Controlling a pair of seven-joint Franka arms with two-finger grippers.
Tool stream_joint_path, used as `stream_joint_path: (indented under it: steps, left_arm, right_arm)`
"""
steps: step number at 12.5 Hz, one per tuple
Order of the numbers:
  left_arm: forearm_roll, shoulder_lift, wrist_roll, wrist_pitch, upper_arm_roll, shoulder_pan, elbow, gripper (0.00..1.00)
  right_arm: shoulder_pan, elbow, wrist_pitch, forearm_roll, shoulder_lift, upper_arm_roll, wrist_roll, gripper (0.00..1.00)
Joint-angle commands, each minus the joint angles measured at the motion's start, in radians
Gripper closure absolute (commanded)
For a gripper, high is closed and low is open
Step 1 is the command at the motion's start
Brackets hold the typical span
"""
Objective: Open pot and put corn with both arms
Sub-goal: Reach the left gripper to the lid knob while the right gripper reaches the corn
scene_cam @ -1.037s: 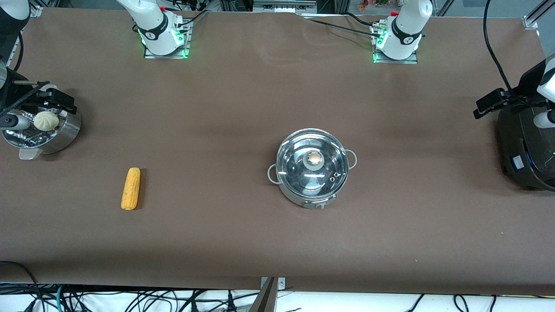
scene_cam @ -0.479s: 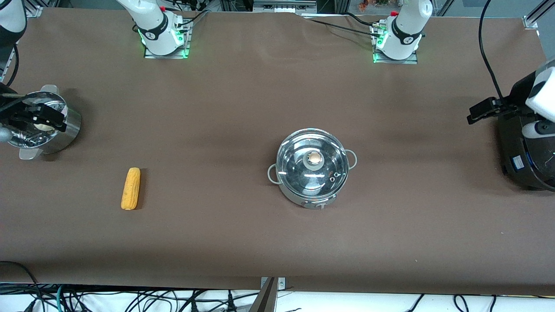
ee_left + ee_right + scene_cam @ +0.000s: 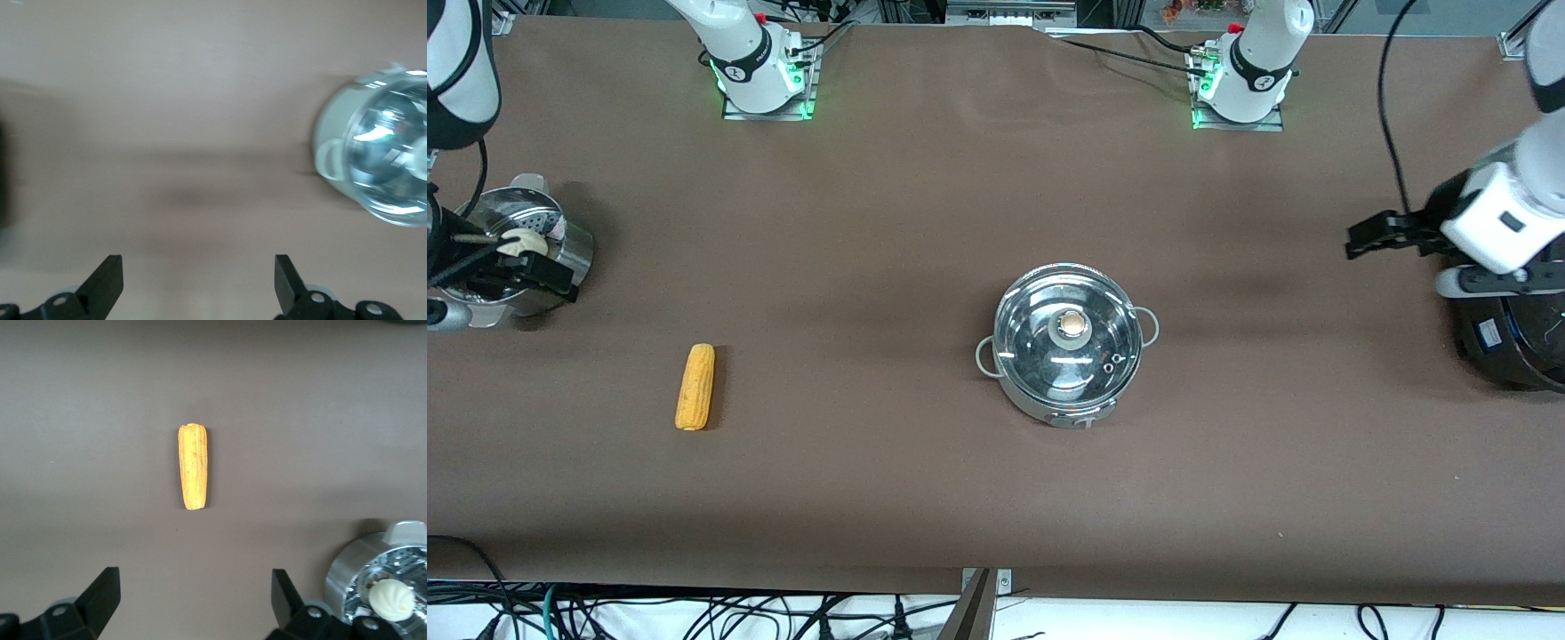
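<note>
The pot (image 3: 1067, 342) stands mid-table with its glass lid and tan knob (image 3: 1071, 327) on; it also shows in the left wrist view (image 3: 383, 157). The corn (image 3: 695, 387) lies on the brown table toward the right arm's end, nearer the front camera than the steamer pan; it also shows in the right wrist view (image 3: 193, 467). My right gripper (image 3: 551, 276) is open and empty over the steamer pan's edge, apart from the corn; in its own view (image 3: 193, 600) the jaws stand wide. My left gripper (image 3: 1368, 238) is open and empty over bare table between the black appliance and the pot; its own view (image 3: 198, 280) shows wide jaws.
The steel steamer pan (image 3: 578, 258) with a white bun (image 3: 520, 242) stands at the right arm's end; both show in the right wrist view, the pan (image 3: 353, 577) and the bun (image 3: 391, 600). A big black appliance (image 3: 1507, 338) stands at the left arm's end.
The left gripper has moved off the black appliance toward the pot. The right gripper has shifted over the steamer pan toward the corn. Pot and corn have not moved.
</note>
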Motion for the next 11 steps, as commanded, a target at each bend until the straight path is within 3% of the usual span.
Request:
stream_joint_path:
  steps: [1,6,11]
  left_arm:
    - [-0.073,0.069,-0.129,-0.016,0.001,-0.073,0.045,0.0]
    - [-0.093,0.258,-0.328,0.027,0.003,-0.264,0.207,0.01]
    - [-0.09,0.383,-0.458,0.231,0.004,-0.401,0.212,0.01]
  right_arm:
    - [-0.032,0.014,0.069,0.042,0.091,0.005,0.003,0.0]
    - [-0.012,0.014,0.186,0.039,0.255,0.012,0.014,0.0]
    - [0.007,0.014,0.268,0.042,0.358,0.013,0.016,0.0]
